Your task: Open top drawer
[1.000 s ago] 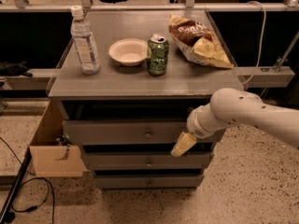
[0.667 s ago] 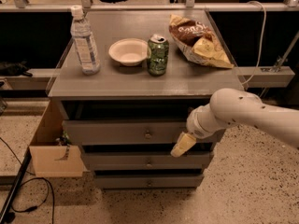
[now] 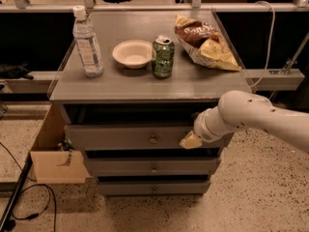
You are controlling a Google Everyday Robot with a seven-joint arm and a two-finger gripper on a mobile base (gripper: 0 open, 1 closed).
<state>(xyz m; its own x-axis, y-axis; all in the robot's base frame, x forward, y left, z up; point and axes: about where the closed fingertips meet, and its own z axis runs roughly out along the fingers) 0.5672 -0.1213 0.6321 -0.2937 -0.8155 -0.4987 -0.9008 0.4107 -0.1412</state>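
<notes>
The claw sits at the end of the pale arm, which reaches in from 3 o'clock. It hangs in front of the right part of the top drawer, and from this angle I cannot tell whether it is set wide or narrow, or whether it touches the panel. The relation that counts is drawer edge to claw. The small round metal knob lies at 9 o'clock from the claw, at nearly the same height and near it, with bare grey panel between them. As I judge it, the next move is closing the claw where it is, at the drawer's upper edge, followed by a pull straight out from the cabinet. The drawer front's long axis runs level from 9 to 3 o'clock, directly under the table, with a dark gap showing above its top edge. That gap may mean the drawer already stands slightly out, but I cannot be sure. The front is a grey-painted panel, wider and taller than the two lower drawers stacked at 6 o'clock below it, each of which has a similar centre knob. There is only one arm, so nothing else competes for the reach.
</notes>
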